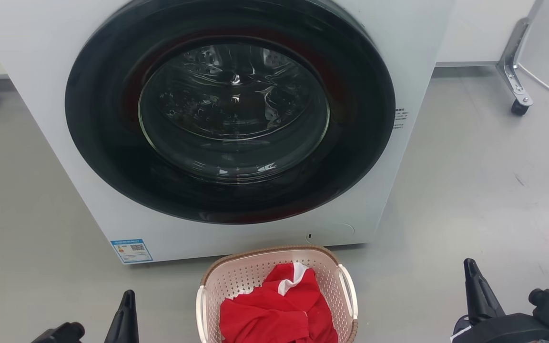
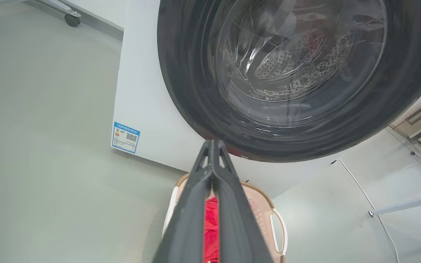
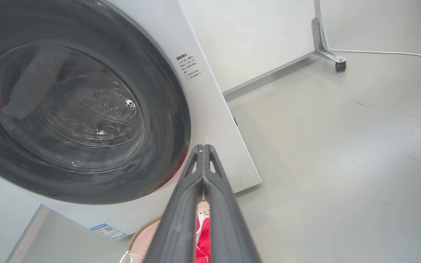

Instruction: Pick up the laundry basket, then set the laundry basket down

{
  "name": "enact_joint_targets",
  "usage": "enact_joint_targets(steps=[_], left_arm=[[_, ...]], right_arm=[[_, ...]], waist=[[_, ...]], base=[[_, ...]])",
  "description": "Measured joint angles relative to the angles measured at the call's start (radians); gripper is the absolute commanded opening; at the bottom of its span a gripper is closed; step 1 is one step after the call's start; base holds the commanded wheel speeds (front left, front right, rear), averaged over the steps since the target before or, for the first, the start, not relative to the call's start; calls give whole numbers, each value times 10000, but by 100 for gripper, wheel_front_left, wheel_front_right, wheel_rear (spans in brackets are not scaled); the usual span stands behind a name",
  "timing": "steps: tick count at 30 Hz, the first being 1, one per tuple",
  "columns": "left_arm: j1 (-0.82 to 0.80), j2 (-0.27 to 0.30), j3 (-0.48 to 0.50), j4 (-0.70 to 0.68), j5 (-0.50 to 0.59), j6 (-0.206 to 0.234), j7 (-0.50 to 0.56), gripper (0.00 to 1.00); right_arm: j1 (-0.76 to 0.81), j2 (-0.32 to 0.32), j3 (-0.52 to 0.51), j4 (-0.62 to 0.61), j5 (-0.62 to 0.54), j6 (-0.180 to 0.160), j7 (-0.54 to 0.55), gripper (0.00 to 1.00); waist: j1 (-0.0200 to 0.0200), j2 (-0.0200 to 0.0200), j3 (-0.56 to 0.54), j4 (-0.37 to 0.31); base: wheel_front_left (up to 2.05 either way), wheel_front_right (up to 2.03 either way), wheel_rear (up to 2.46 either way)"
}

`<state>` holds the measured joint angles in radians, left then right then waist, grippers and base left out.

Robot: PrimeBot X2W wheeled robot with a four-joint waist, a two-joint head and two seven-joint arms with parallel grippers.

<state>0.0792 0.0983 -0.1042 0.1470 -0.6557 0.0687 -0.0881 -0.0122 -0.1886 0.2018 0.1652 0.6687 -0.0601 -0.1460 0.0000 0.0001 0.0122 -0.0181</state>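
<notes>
The laundry basket (image 1: 250, 276) (red cloth (image 1: 274, 305) inside) sits between left tool (image 2: 213, 143) and right tool (image 3: 203, 147), both pinched together.

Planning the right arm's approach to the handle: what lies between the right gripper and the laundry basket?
Bare grey floor: in the head view nothing stands between the right gripper and the laundry basket.

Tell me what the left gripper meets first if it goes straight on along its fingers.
Probably the washing machine: the left gripper, fingers shut, aims at the lower edge of the dark door ring. The laundry basket lies under that line, likely cleared, though depth is unclear.
</notes>
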Motion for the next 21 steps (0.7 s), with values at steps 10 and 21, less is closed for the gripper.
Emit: enact_joint_targets(steps=[10,21], left_arm=[[-194,-69,301,198,-1476,-267,328,0],[-410,-130,602,426,-2840,-585,617,0]], right_arm=[[-188,222,-500,192,1427,255,408,0],[-209,431,-1007,382,2803,525,823,0]], waist=[[0,0,-16,28],[0,0,-31,54]], base=[[0,0,0],[0,0,0]])
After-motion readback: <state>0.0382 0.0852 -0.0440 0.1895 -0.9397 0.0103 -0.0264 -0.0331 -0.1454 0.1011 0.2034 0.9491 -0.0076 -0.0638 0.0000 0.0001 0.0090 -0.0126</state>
